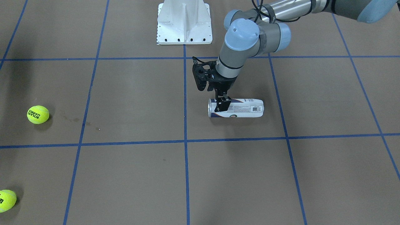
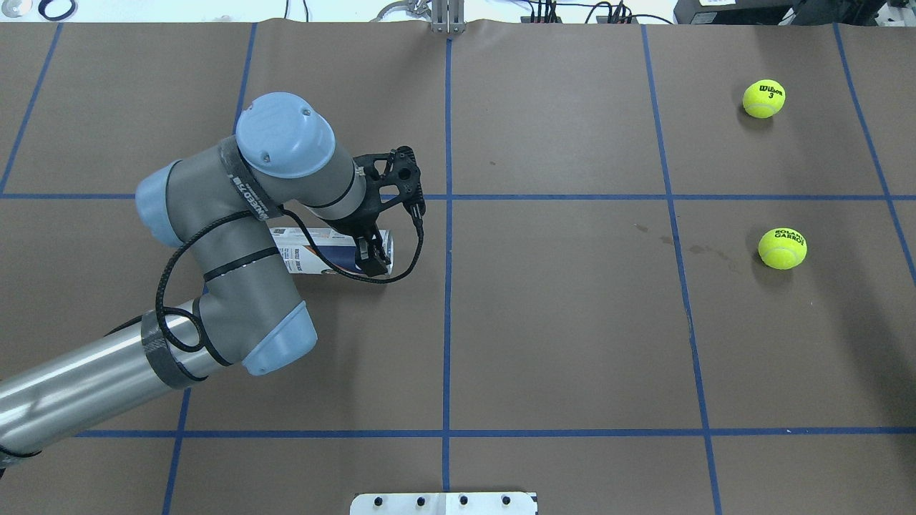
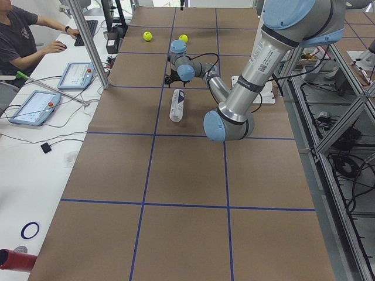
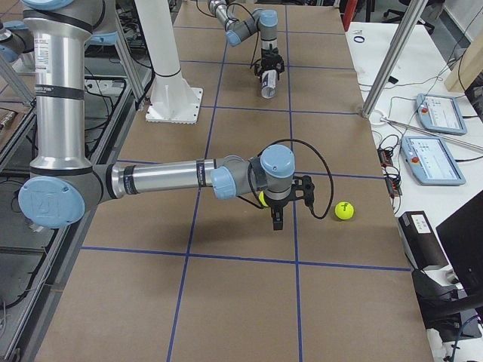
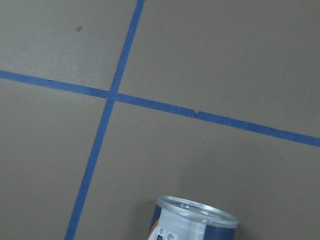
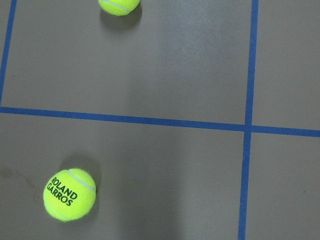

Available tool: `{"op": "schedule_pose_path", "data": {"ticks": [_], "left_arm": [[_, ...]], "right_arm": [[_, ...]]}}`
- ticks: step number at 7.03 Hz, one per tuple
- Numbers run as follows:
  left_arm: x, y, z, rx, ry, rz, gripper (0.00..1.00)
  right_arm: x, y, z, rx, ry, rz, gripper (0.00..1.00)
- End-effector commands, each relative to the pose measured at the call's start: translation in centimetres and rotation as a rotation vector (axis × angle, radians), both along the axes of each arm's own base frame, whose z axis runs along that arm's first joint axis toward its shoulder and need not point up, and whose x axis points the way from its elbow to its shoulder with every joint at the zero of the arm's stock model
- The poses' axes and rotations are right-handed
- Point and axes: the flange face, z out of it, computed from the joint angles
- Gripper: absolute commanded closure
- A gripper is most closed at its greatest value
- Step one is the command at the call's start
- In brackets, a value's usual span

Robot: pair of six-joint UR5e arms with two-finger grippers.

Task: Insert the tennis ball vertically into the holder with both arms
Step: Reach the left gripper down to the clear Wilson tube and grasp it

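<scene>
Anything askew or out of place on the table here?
Yes: the clear plastic tennis-ball can with navy-and-white label lies on its side, not upright, with the left gripper at its silver-rimmed end.

Light: bright, even, from overhead
Shadows: soft, short beside each tennis ball [image 1: 37,114] and the holder [image 1: 243,107]
Glare: pale sheen on desk [image 6: 175,50] in right wrist view
Focus: sharp in all views
</scene>
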Motion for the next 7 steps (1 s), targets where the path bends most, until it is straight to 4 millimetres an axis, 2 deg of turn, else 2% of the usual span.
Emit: {"op": "schedule_pose_path", "data": {"ticks": [1,6,7], "left_arm": [[2.8,1.9,-0.1,0.156,-0.08,0.018,0.01],[4.4,0.8,2.3,0.19,-0.151,0.039,0.01],[4.7,0.8,1.7,0.194,-0.145,0.039,0.01]], "right_arm": [[0.0,0.2,0.2,-0.005,0.0,0.001,0.0],[0.0,1.0,1.0,-0.027,-0.015,-0.004,0.0],[0.0,1.0,1.0,-0.027,-0.015,-0.004,0.0]]}}
